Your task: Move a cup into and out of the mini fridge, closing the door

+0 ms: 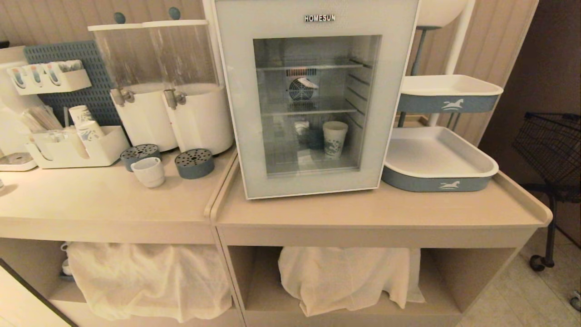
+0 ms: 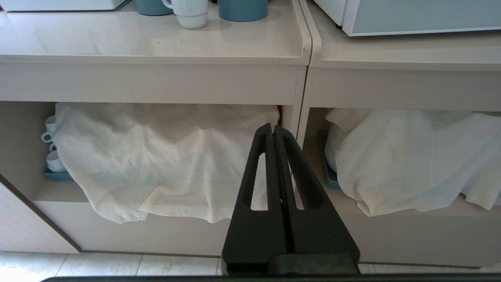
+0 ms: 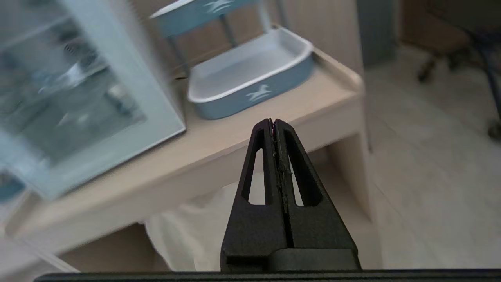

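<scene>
The small white cup (image 1: 149, 171) stands on the left counter between two blue-grey drip trays; its base and handle also show in the left wrist view, cup (image 2: 190, 11). The mini fridge (image 1: 313, 97) sits on the right counter with its glass door (image 1: 254, 136) shut. Behind the glass stands a tall patterned paper cup (image 1: 335, 139). Neither arm appears in the head view. My left gripper (image 2: 273, 127) is shut and empty, low in front of the cabinet shelves. My right gripper (image 3: 272, 122) is shut and empty, in front of the counter, to the right of the fridge (image 3: 86, 98).
Twin drink dispensers (image 1: 168, 86) and a holder of paper cups (image 1: 77, 145) stand behind the cup. A blue-and-white tiered tray stand (image 1: 438, 159) sits right of the fridge. White cloths (image 1: 150, 281) cover the lower shelves. A black wire cart (image 1: 551, 154) stands at far right.
</scene>
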